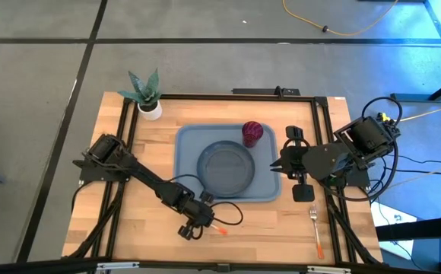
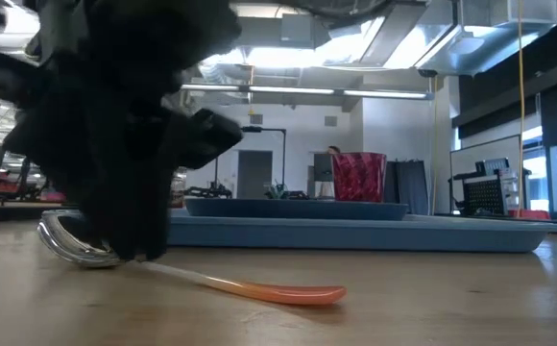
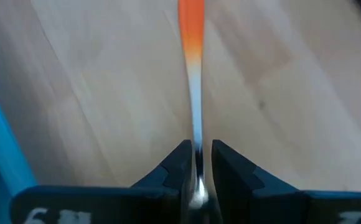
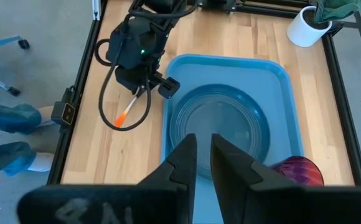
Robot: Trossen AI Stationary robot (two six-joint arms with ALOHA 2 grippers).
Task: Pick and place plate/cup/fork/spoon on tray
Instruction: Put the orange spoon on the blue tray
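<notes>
Left gripper (image 3: pixel 197 163) fingers slightly parted around the spoon (image 2: pixel 197 274), which lay on the table (image 1: pixel 281 228) just beside the tray (image 1: pixel 186 141); lift level before carrying over its rim; right gripper (image 4: pixel 203 155) waited, slightly parted, empty

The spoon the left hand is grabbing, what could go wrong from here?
The left hand is about to pinch the spoon low on its neck near the bowl, with the long orange handle sticking out, so it could pivot or slip on lifting. The plate and cup already fill much of the tray, so the spoon might land on the plate's rim.
</notes>
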